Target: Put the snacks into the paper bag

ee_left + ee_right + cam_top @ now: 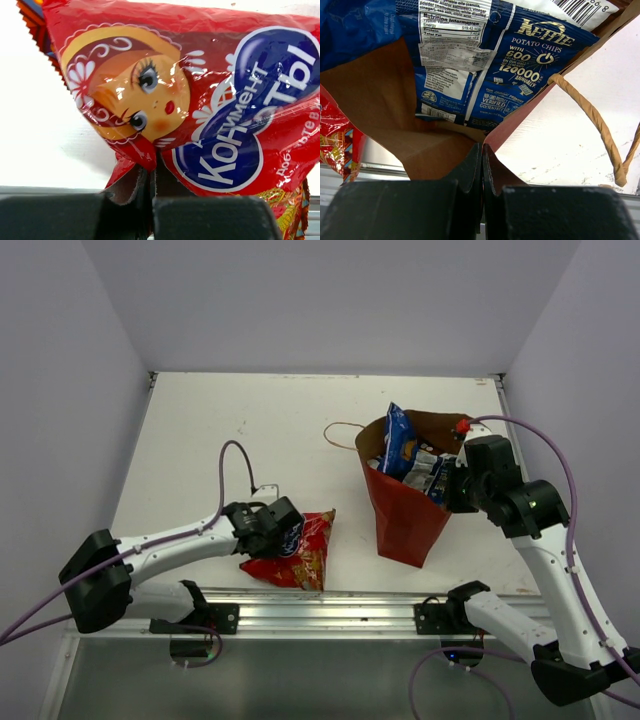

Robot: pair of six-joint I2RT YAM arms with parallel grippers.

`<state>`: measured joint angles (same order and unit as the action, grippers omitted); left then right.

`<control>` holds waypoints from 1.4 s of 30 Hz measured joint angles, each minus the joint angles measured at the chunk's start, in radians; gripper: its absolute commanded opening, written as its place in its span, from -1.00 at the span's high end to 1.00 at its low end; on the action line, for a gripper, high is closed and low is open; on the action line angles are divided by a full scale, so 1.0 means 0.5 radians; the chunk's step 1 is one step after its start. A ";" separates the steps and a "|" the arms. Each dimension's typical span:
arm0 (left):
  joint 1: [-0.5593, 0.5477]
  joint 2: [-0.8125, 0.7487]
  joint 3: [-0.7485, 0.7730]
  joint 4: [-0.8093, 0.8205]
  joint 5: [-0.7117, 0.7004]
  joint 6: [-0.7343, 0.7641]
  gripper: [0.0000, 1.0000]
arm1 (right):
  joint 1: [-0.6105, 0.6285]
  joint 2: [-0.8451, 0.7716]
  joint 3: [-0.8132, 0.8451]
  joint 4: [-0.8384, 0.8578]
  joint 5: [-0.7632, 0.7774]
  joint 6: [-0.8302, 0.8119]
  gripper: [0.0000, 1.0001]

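Observation:
The paper bag point(408, 515) stands open at the right of the table, its mouth facing me. Two blue-and-white snack packs point(399, 439) point(432, 476) lie inside it; the right wrist view shows one as a Kettle chips pack point(520, 65). My right gripper point(455, 488) point(482, 150) is shut on the bag's right rim point(520, 122). The red cookie pack point(303, 552) point(190, 100) lies near the front edge, left of the bag. My left gripper point(280, 532) point(151, 167) is shut on that pack's near edge.
A metal rail point(330, 605) runs along the near table edge under both arms. One twine handle point(340, 430) point(595, 125) lies on the table beside the bag. White walls close in the table at left, right and back.

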<state>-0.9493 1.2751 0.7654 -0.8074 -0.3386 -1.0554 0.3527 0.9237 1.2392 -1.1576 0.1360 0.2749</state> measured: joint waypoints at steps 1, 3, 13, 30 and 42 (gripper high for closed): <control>0.000 0.000 0.010 -0.014 -0.008 0.000 1.00 | 0.000 0.000 0.000 0.001 0.000 0.000 1.00; -0.001 0.003 0.080 -0.092 -0.027 0.002 1.00 | 0.000 0.000 0.000 0.001 0.001 -0.002 1.00; -0.002 0.500 2.193 -0.449 -0.292 0.488 1.00 | 0.000 -0.002 0.000 0.000 0.004 -0.006 1.00; -0.040 1.295 2.789 0.410 0.397 0.981 1.00 | 0.000 -0.024 0.000 -0.012 0.019 -0.005 1.00; -0.290 1.285 2.695 0.211 0.671 1.315 1.00 | 0.000 -0.024 0.001 -0.053 0.055 -0.005 1.00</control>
<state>-1.0943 1.9175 2.1128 -0.7017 -0.0032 -0.3981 0.3527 0.9115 1.2396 -1.1843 0.1635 0.2726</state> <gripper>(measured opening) 0.010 0.010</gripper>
